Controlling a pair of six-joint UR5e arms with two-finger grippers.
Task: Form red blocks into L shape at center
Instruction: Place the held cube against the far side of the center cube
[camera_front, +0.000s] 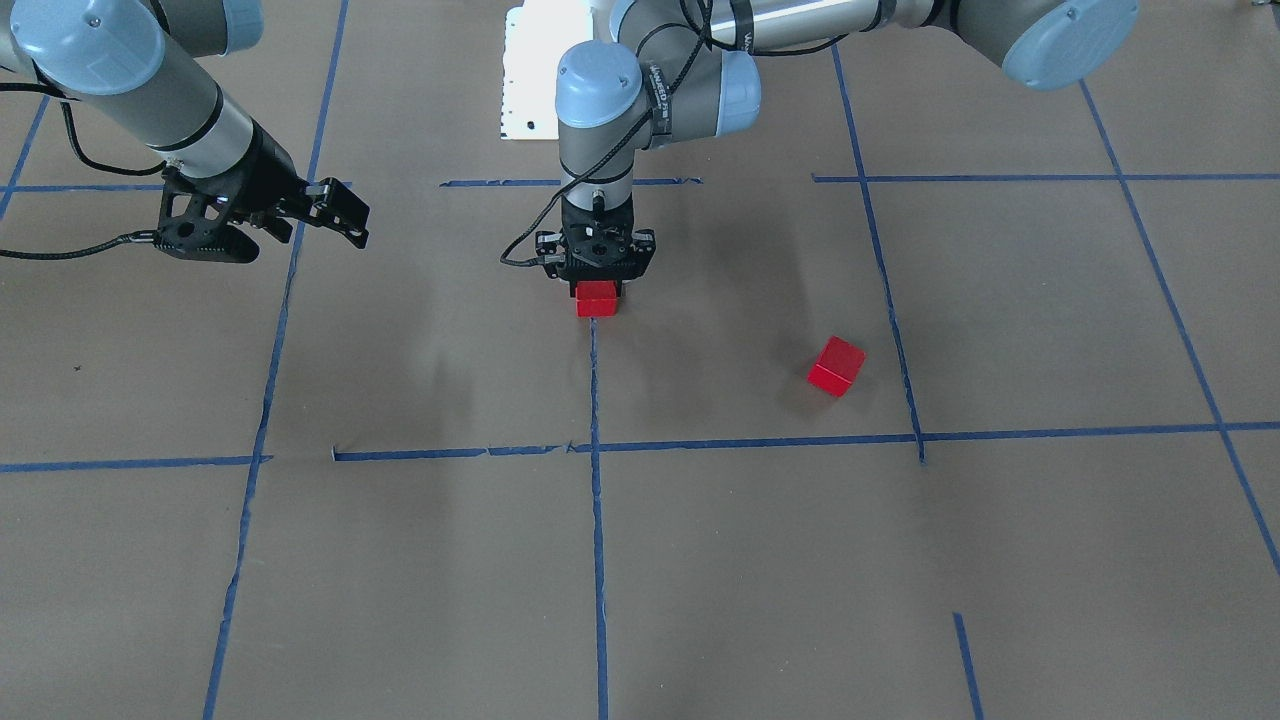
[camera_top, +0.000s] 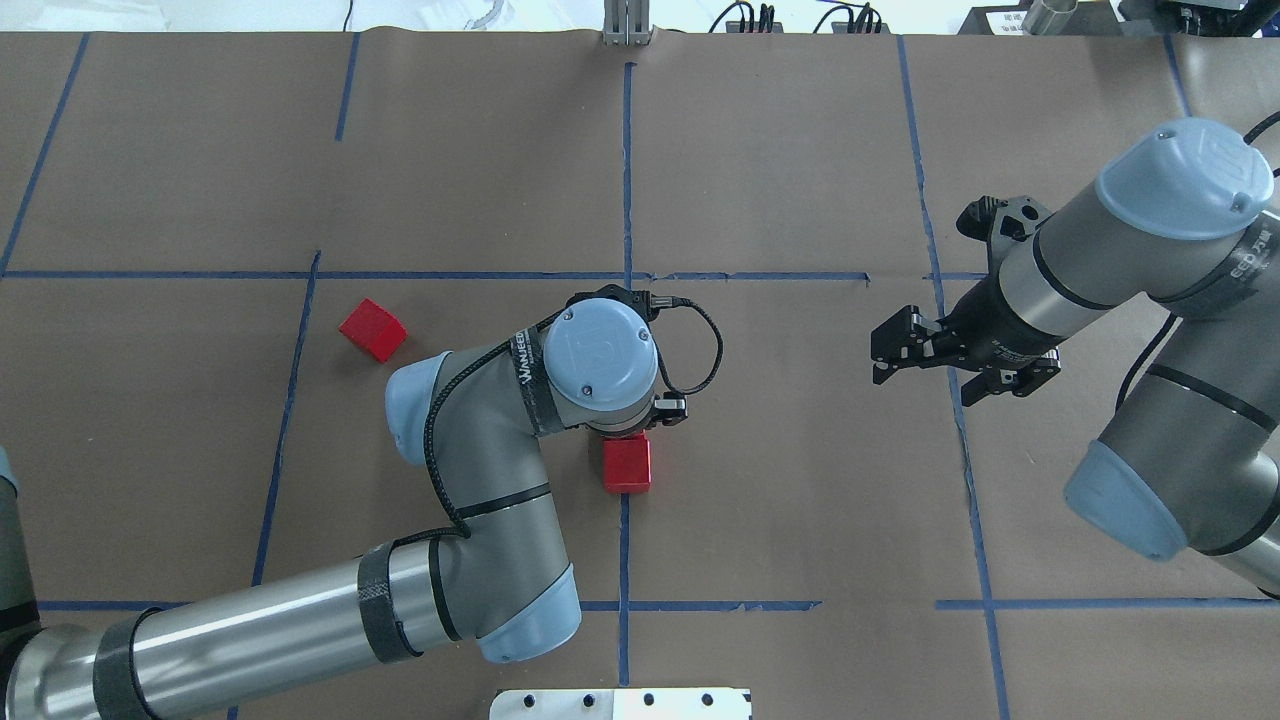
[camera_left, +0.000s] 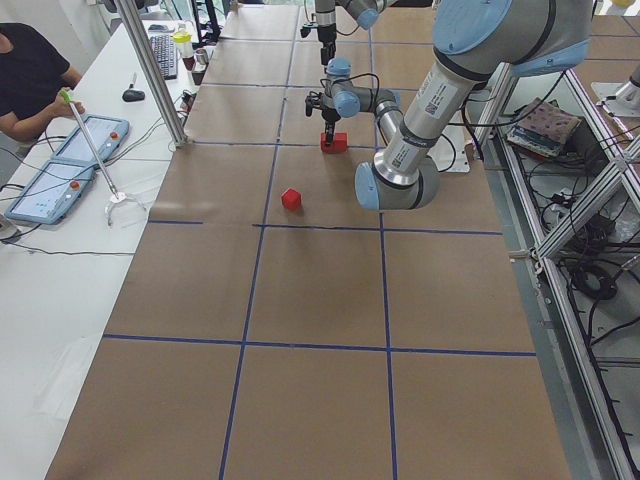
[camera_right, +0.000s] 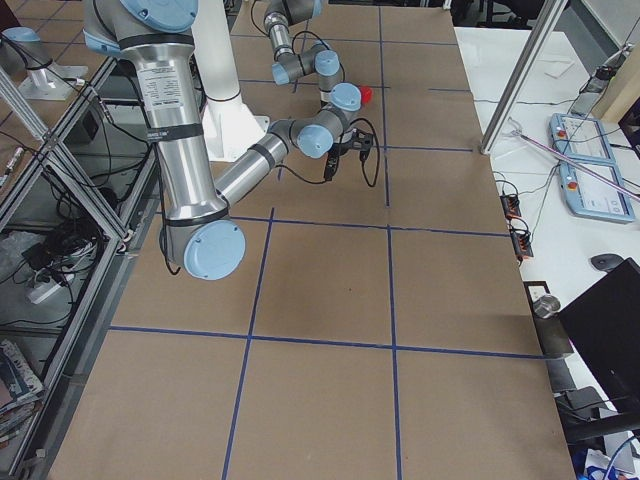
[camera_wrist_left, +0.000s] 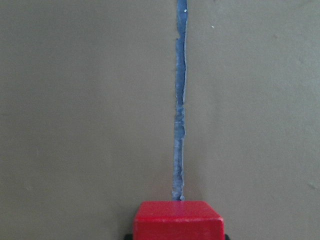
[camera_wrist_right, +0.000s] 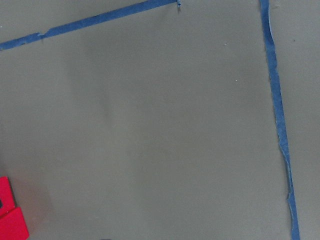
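Observation:
My left gripper (camera_front: 597, 272) points straight down at the center, on the middle blue tape line (camera_top: 625, 545). It is shut on a red block (camera_wrist_left: 177, 220) resting on the paper, with a black fingertip (camera_wrist_left: 226, 234) at each side. That red (camera_front: 597, 298) (camera_top: 627, 465) looks wider than one cube in the exterior left view (camera_left: 333, 142). The right wrist view shows two red pieces (camera_wrist_right: 11, 222) touching. Another red block (camera_top: 372, 329) (camera_front: 836, 366) lies alone, turned askew, in the cell on my left. My right gripper (camera_top: 882, 350) (camera_front: 345, 212) hovers open and holds nothing, well off to my right.
The white robot base plate (camera_top: 620, 703) sits at the near table edge. In the exterior left view a seated person (camera_left: 30, 80), control tablets (camera_left: 60, 165) and an aluminium post (camera_left: 150, 70) stand along the far side.

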